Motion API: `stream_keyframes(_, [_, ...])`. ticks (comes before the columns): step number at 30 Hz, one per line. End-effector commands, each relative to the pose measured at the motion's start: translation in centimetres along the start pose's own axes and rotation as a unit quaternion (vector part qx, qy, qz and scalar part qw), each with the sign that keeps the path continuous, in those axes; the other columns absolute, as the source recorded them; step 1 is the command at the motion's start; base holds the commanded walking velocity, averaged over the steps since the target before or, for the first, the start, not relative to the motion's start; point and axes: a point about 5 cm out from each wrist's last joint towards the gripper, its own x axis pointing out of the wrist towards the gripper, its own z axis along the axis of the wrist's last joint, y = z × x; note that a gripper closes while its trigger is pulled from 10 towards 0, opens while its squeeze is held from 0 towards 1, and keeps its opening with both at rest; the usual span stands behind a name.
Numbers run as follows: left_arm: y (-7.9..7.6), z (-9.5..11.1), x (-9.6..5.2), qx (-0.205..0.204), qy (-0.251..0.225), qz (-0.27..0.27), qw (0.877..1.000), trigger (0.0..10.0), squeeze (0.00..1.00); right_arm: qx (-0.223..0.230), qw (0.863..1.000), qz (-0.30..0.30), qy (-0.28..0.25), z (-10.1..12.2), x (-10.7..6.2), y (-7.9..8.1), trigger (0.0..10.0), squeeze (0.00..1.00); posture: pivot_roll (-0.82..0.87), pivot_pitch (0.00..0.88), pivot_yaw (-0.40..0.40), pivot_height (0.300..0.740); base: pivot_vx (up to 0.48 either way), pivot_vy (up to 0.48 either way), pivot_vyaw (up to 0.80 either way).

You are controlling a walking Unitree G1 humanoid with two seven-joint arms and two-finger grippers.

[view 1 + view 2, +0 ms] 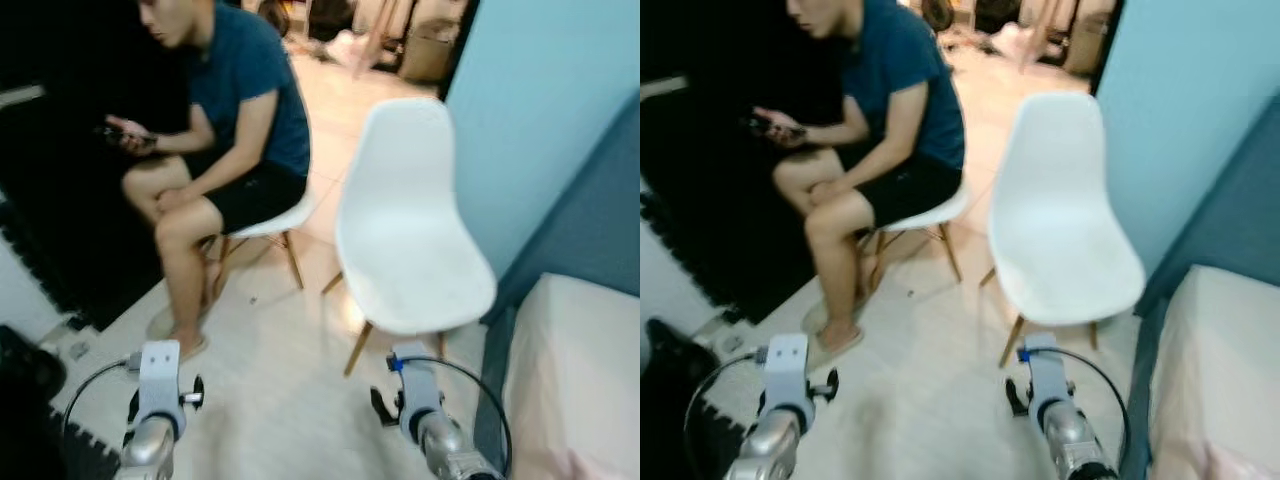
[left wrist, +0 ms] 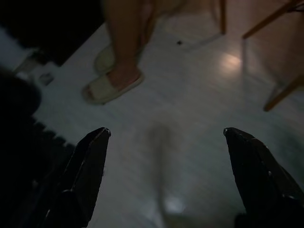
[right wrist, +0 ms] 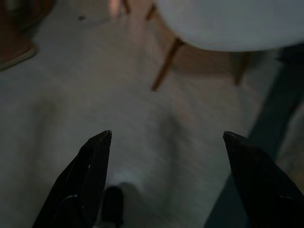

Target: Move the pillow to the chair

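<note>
Spread left gripper (image 2: 166, 137) fingers above floor (image 2: 199, 118); slippered foot (image 2: 111, 83) beyond.

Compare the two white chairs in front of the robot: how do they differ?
The near chair has a bare seat; the far chair is occupied by a seated person. The near chair stands beside the bed, its whole shell in sight; the far chair is mostly hidden. Both have white shells and wooden legs.

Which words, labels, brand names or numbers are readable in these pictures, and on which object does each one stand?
None: no text can be read in any view.
The white chair, the blue wall and the bed bear no visible writing.
The person's phone is too small and blurred to read.
</note>
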Motion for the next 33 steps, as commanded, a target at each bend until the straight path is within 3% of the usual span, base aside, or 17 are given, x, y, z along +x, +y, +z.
stream_keyframes(1, [0.1,-0.9,-0.2,0.004,0.023,0.005,1.0,10.0,0.0,0.005,1.0,0.004,0.015,-0.8,-0.2,0.4,10.0,0.0,0.07,0.055,-0.037,0.74,0.0,0.0,-0.8])
stream_keyframes(7, [0.2,-1.1,-0.3,0.006,0.024,0.006,1.0,10.0,0.0,0.006,1.0,0.005,0.013,-0.8,-0.1,0.5,10.0,0.0,0.07,0.054,-0.036,0.74,0.0,0.0,-0.8])
stream_keyframes(16, [-0.1,-0.3,-0.2,-0.019,-0.001,-0.01,1.0,10.0,0.0,-0.018,0.999,0.037,0.021,-1.0,-0.1,1.5,10.0,0.0,0.06,0.059,-0.04,0.74,0.0,0.0,0.0])
stream_keyframes(33, [-0.5,-0.2,-0.4,-0.027,-0.005,-0.025,0.999,10.0,0.0,-0.016,0.999,0.032,0.0,-0.5,-0.1,1.2,10.0,0.0,0.06,0.064,-0.039,0.74,0.324,0.0,0.0])
